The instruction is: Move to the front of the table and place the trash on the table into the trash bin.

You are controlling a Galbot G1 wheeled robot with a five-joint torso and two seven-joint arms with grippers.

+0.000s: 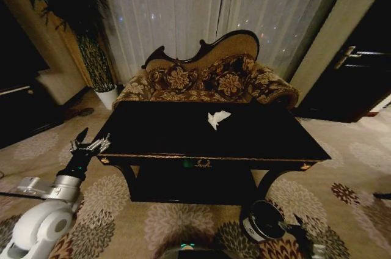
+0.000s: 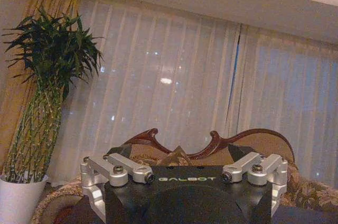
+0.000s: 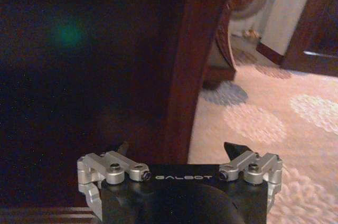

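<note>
Black and shiny, the counter (image 1: 153, 134) stands right in front of the robot, with a thin gold line along its front edge. The robot is already at the front of it, so the driving part looks done. Picking up the trash is the step in hand now.

One bit of trash shows on the counter: a crumpled white paper scrap (image 1: 217, 118). It lies on the top, a little toward the robot's right and nearer the far edge, close to the flowery sofa (image 1: 208, 79) behind.

The trash bin (image 1: 264, 219) is on the carpet (image 1: 354, 179), down by the counter's right front leg and just beside the right gripper (image 1: 302, 229).

The left gripper (image 1: 90, 145) hangs in the air beside the left front corner of the counter, with nothing in it. In the left wrist view its fingers (image 2: 119, 151) are spread apart and empty. The right gripper is low, near the floor, next to the counter's leg. In the right wrist view its fingers (image 3: 234, 150) are spread too, holding nothing.

I think the next move calls for a long reach over the counter top to the paper. The paper is thin and light, so a gripper must come down right over it and pinch softly. Then the paper needs a carry down to the bin on the right.
</note>
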